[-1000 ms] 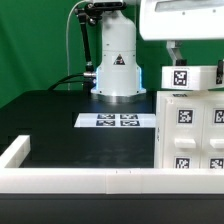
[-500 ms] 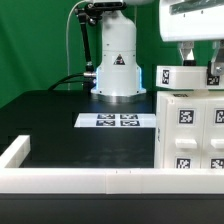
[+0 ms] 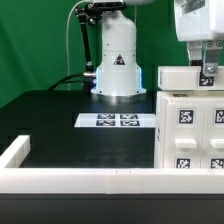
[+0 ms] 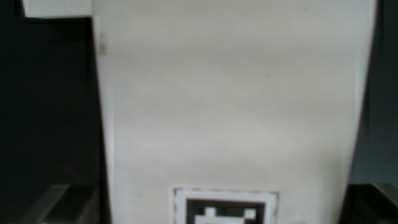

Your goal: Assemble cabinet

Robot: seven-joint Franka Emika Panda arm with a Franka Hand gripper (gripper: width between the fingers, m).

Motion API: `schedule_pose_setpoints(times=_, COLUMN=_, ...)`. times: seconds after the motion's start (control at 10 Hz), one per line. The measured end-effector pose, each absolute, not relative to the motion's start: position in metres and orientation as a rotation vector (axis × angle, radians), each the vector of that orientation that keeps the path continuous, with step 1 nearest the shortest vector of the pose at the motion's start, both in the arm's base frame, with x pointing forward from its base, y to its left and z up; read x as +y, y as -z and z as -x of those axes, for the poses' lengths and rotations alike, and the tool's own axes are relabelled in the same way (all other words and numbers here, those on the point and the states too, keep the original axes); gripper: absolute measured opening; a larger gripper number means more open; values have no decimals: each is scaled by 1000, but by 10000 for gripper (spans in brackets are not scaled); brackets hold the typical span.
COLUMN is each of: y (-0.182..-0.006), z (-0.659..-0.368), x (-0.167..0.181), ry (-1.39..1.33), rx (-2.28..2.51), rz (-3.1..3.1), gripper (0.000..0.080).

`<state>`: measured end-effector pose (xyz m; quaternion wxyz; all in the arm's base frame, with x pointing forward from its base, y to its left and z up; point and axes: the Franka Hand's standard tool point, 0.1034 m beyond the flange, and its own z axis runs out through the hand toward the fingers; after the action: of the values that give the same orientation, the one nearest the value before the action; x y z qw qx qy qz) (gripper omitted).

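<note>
White plastic directly beneath the gripper [image 3: 206, 66]: a flat block [image 3: 178, 77] at the top of the cabinet [image 3: 188, 130], the cabinet standing straight below that (tagged face toward the exterior camera). Fingers down on either side of the block; whether pressing it or standing clear, impossible to tell. Fills nearly the whole wrist view, one tag at its edge. Lower and toward the exterior view's left of the gripper, the marker board [image 3: 118, 121], flat on the black table [image 3: 50, 120].

A plain white cabinet part [image 4: 222, 100] fills the wrist camera's frame, slightly blurred, with a black-and-white square tag [image 4: 226, 208] at one end and dark background [image 4: 45, 120] along both long edges.
</note>
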<state>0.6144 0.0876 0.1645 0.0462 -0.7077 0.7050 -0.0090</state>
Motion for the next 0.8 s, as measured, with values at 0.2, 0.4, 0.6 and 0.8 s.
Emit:
schedule_pose_setpoints(times=0.2, y=-174, z=-616, x=90, ry=24, rx=2112, rz=2169, gripper=788)
schedule_pose_setpoints(times=0.4, y=-179, z=-617, x=92, ry=15, rx=2098, rz=2159, gripper=797)
schedule_pose_setpoints(times=0.6, y=-178, z=-617, x=93, ry=17, rx=2064, rz=2194, gripper=797)
schedule_pose_setpoints(times=0.8, y=-177, z=-616, x=94, ry=3, rx=2003, rz=2268, gripper=797)
